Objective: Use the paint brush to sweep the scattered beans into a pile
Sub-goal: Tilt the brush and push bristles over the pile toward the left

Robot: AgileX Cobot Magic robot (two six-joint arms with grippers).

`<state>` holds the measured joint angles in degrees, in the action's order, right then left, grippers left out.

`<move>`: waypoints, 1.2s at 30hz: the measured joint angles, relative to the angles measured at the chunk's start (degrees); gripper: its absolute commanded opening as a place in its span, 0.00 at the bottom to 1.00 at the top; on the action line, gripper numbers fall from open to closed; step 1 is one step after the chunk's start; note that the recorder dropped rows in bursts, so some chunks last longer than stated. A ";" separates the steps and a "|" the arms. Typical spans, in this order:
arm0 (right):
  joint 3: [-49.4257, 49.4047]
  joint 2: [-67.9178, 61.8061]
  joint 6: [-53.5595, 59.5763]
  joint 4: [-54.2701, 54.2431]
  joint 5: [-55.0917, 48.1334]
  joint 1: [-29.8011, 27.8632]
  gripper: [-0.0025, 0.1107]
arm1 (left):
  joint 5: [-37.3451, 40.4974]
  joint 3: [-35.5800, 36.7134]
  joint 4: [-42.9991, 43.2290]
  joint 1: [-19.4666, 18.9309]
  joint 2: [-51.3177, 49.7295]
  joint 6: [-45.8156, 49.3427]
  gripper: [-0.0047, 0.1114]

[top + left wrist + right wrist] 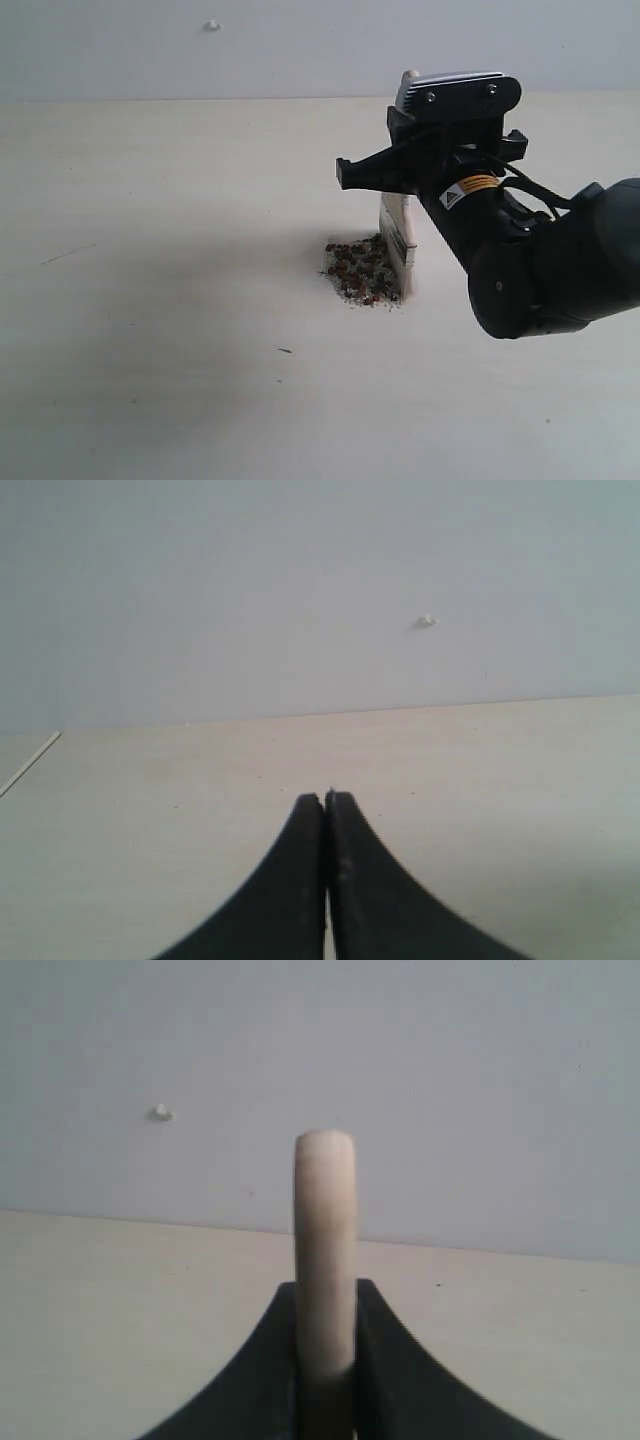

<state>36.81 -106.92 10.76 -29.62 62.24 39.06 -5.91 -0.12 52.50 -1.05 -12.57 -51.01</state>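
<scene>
On the table, mid-right of the exterior view, right gripper clenched on the paint brush, brush upright, bristles down and touching the right edge of the pile. Beans look nearly all gathered, with a few loose ones at the pile's near rim, so I judge this is a late tidying stroke. To do it well: short light pushes toward the pile centre, bristles flat on the surface and not splayed, lift and reset behind the stragglers rather than dragging through the heap, and avoid flicking beans out on the far side.

Exterior view alone shows pile, bristles and their contact. Right wrist view shows only the pale handle standing between the fingers of the right gripper against the wall, grip looks centred, no beans visible. Left wrist view alone shows the left gripper, fingers pressed together on nothing, over bare table well away from the work; it's absent from the exterior view
</scene>
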 measured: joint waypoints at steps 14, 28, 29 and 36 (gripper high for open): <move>0.00 6.37 4.97 -4.31 -1.78 0.00 0.02 | 0.00 0.00 0.00 0.00 0.00 0.00 0.04; 0.32 4.15 -15.99 0.07 -0.13 2.21 0.02 | 0.00 0.00 0.00 0.00 0.00 0.00 0.04; 0.97 3.01 -16.60 -1.10 0.42 3.04 0.02 | 0.00 0.00 0.00 0.00 0.00 0.00 0.04; 6.70 -3.87 -14.76 -10.15 2.25 9.29 0.02 | 0.00 0.00 0.00 0.00 0.00 0.00 0.04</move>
<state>43.51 -110.79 -4.00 -39.77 64.49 48.35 -5.91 -0.12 52.50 -1.05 -12.57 -51.01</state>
